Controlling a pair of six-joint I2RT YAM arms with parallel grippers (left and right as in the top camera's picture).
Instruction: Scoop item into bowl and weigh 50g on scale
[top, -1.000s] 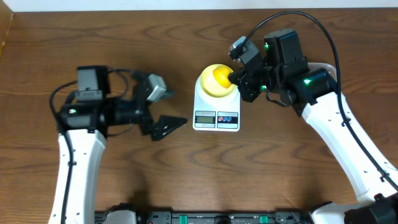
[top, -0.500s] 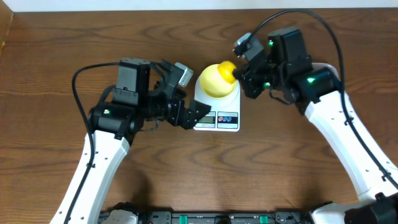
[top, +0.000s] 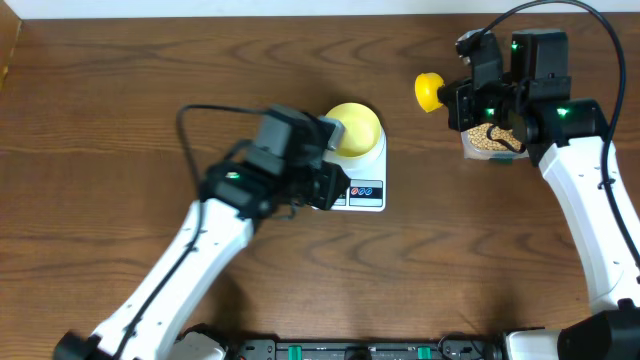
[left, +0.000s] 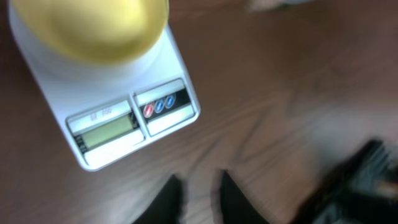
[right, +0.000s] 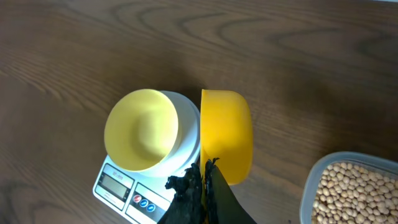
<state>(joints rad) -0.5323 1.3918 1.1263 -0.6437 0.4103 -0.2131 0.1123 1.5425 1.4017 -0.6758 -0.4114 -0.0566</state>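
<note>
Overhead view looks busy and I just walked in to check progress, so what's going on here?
The right gripper, jaws shut on a bright yellow plastic scoop, holds it near the clear plastic tub of small beige beans. The small pale yellow bowl sits empty on the white digital scale. The left gripper hovers at the scale's front, jaws nearly shut and holding nothing.

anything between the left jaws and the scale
Nothing, just bare table between the left gripper and the scale; the left wrist view shows it.
</note>
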